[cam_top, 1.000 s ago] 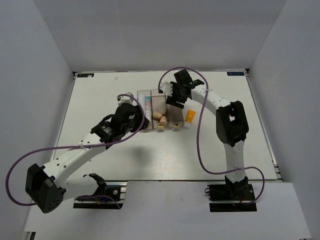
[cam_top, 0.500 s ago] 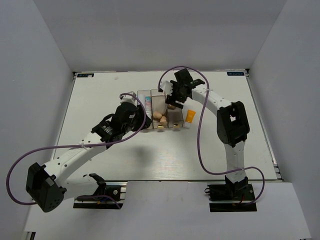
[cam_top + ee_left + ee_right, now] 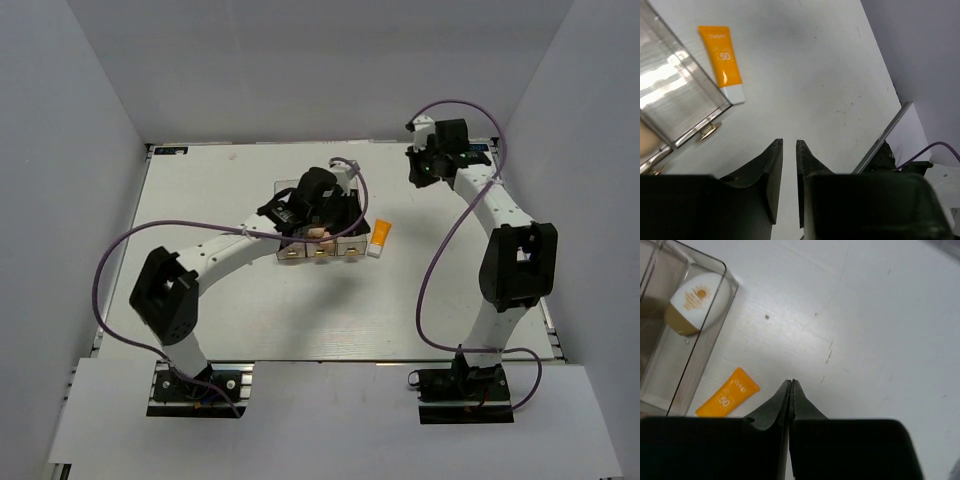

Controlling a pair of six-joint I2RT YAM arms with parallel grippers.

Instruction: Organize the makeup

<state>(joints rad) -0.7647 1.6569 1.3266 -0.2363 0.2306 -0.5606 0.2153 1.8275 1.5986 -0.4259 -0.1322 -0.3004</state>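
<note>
R claw [image 3: 791, 383] clenched, empty, over table [image 3: 875, 315]; L claw [image 3: 789, 144] barely ajar, empty, nr tray [image 3: 682, 97].

top: overhead, far | wrists: close, downward | shared: orange tube [image 3: 379, 236]

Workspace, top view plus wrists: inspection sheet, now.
Surface: white table, light scuffs.
Job's things: orange tube lies on the table beside the clear tray, outside it; white sun-printed bottle in the compartment nearest the tube.
Clutter: nothing seen.
End effectors: left end effector jaws a slit apart, empty; right end effector shut, empty.
Cables: purple cable loops along each arm.
Surroundings: grey walls on three sides.
</note>
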